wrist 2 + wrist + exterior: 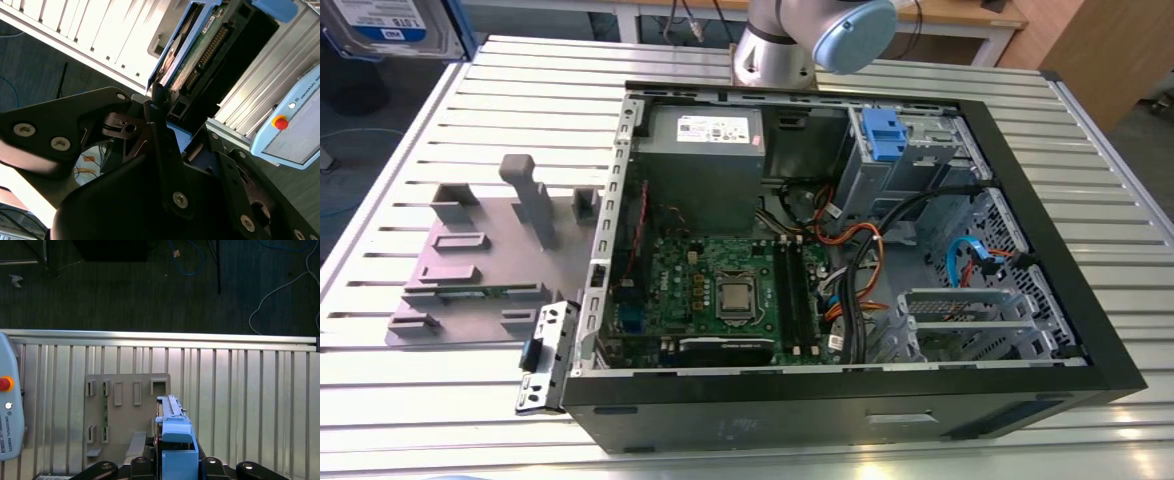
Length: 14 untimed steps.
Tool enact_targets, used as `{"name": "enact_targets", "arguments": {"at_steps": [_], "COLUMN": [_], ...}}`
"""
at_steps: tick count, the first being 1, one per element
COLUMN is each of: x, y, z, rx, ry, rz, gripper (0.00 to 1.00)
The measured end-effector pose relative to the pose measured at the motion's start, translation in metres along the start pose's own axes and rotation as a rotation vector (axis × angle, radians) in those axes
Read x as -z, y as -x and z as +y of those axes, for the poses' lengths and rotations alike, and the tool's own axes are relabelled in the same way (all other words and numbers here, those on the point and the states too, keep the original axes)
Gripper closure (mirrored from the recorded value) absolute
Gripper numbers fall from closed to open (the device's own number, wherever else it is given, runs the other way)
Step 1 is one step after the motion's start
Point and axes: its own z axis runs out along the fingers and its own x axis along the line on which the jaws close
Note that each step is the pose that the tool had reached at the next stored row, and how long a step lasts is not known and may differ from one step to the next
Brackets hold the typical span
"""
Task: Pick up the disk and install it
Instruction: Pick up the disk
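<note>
While the disk [175,432] is pinched by the tool [161,107] above the surface [250,390], a square, firm grip is needed.

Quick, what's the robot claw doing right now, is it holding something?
The gripper: closed, holding the flat rectangular disk with blue plastic rails.

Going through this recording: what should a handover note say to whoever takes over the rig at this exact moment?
Gripper: shut on the disk, which is lifted clear of the table.
Disk: in the first wrist view it hangs above the grey fixture on the slatted table.
Done: the disk is picked up.
Left: it is not yet installed in the open computer case.
</note>
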Motion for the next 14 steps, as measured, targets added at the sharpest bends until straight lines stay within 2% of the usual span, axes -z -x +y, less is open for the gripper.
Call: {"name": "enact_targets", "arguments": {"at_steps": [13, 14], "x": [0.0025, 0.0062], "y": [0.0, 0.0001], "z": [0.0, 0.0001], "rx": [0.0, 0.0], "ry": [0.0, -0.0001], "rz": [0.0016, 0.0041], "gripper": [0.64, 0.64]}}
